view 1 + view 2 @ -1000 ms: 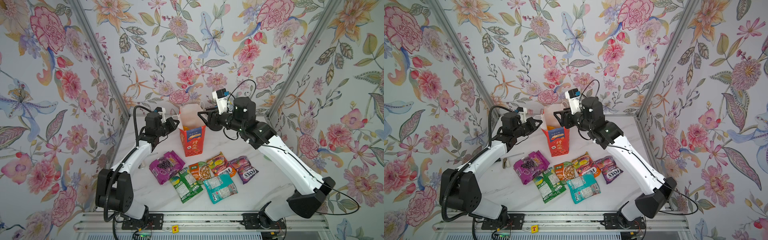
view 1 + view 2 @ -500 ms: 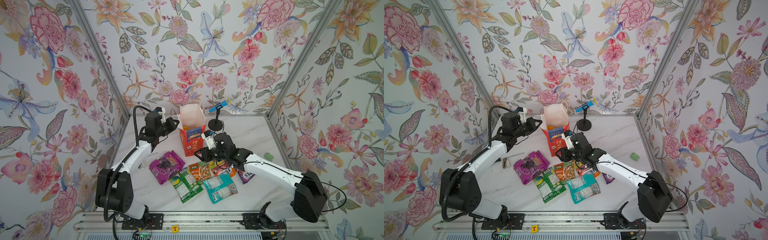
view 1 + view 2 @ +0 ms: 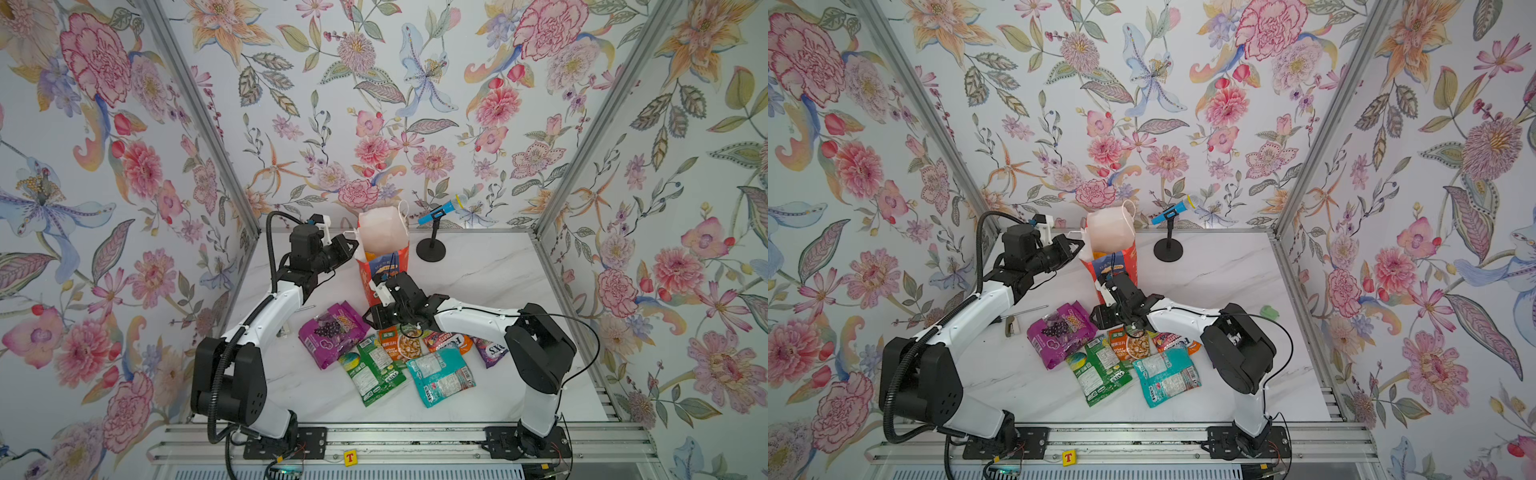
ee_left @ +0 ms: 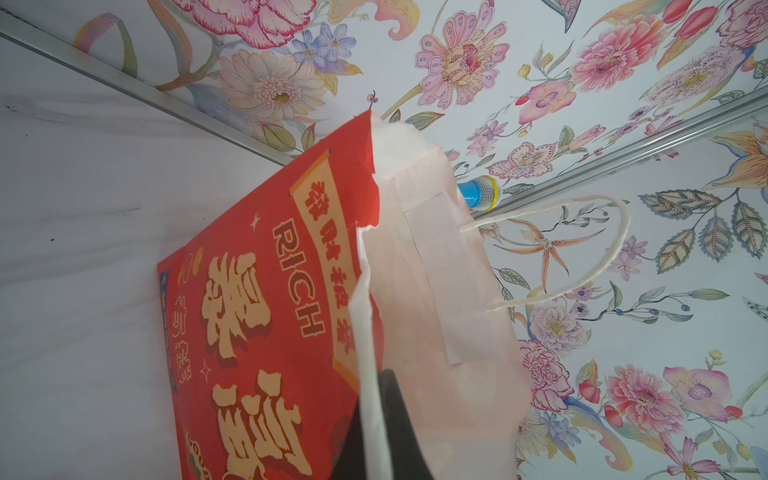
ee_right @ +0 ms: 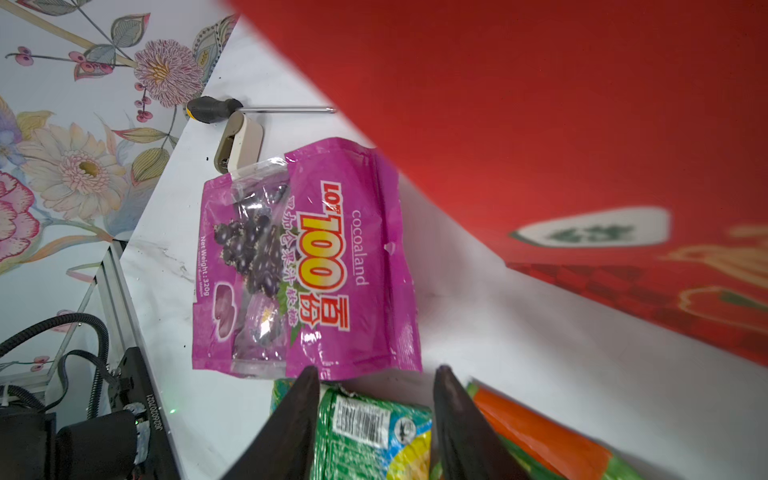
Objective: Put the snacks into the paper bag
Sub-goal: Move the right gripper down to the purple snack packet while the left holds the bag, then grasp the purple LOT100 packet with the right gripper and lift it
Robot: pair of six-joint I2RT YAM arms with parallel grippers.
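Nearest the front edge of the white marble worktop (image 3: 490,282) lie a glossy teal packet (image 3: 440,376) and a green plastic packet (image 3: 376,372), its far end near the right gripper's (image 5: 377,370) parted, empty jaws. Beyond, a purple grape packet (image 3: 332,332), then the upright red-orange paper bag (image 3: 382,235), rim pinched by the left gripper (image 3: 352,245). A blue microphone (image 3: 434,215) stands near the back edge; open marble stretches toward the right edge.

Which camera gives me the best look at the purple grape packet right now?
Right wrist view: the purple grape packet lies flat, whole front and lettering readable. Both top views show it small; the left wrist view misses it.
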